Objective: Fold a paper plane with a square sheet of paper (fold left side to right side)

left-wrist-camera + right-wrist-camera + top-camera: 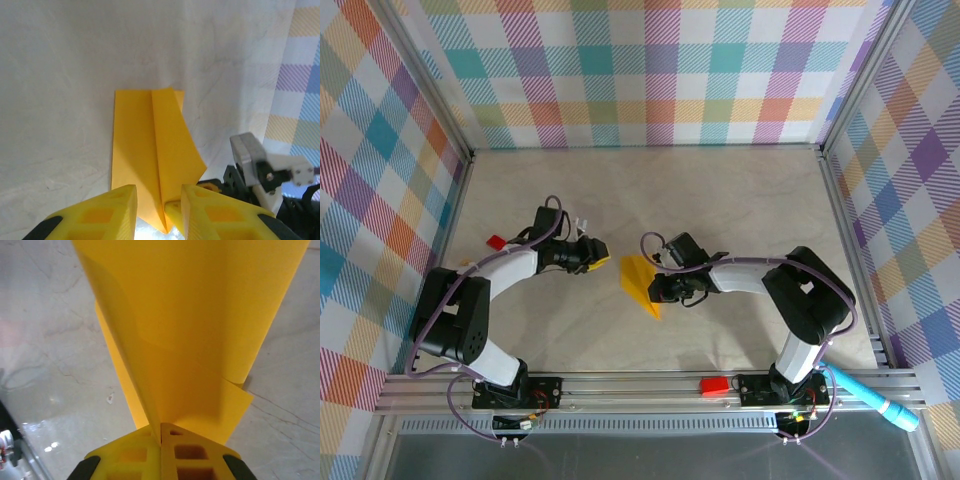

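Right wrist view — right gripper (161,432) pinched shut on paper (200,315); left gripper (157,195) slightly open, holding nothing. Risk: pulling the unpinned paper drags it — crease skews.

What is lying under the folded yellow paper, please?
The marbled tabletop shows around the folded yellow paper; anything beneath its flat layers is covered. The right claw pinches its raised flap.

overhead view; wrist views share paper plane (150,150)
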Tool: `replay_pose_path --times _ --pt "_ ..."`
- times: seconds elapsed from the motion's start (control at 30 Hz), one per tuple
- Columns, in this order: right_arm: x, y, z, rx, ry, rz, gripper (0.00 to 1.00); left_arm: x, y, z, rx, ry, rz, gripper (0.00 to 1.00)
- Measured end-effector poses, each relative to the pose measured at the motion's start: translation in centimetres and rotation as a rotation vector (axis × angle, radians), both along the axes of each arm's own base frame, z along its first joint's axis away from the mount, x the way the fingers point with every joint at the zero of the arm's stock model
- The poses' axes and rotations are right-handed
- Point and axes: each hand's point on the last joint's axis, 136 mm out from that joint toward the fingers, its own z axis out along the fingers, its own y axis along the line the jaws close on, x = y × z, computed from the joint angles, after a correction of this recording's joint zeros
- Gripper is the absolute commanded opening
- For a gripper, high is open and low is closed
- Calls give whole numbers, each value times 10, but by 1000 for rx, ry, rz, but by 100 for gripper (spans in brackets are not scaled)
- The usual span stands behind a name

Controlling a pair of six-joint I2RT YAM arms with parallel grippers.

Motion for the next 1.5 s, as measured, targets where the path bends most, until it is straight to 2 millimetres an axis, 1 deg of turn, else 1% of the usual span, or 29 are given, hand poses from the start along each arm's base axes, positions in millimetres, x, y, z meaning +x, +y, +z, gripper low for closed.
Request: replay_pose_path --times 0.17,0.3,0.47,0.67,0.97,1.17,1.5 --pt "1 -1 1 83 37 -17 0 -12 -25 -2 -12 -8 -66 29" --pt "0 -2 -4 123 70 -24 0 -18 -43 -12 -18 8 -103 30" --pt "-1 -1 -5 152 92 -26 0 -26 -59 -29 0 48 -138 32" --pt "-1 0 -5 172 94 -22 0 -24 -76 -38 22 48 -169 32" --pt "-2 0 -5 174 97 -19 0 -12 -81 -48 74 45 -172 32" --pt "-2 0 -5 173 99 -19 0 -11 -80 -61 119 70 -185 32" --pt "-3 -1 -6 168 103 -17 3 -12 -80 -63 150 68 -209 32"
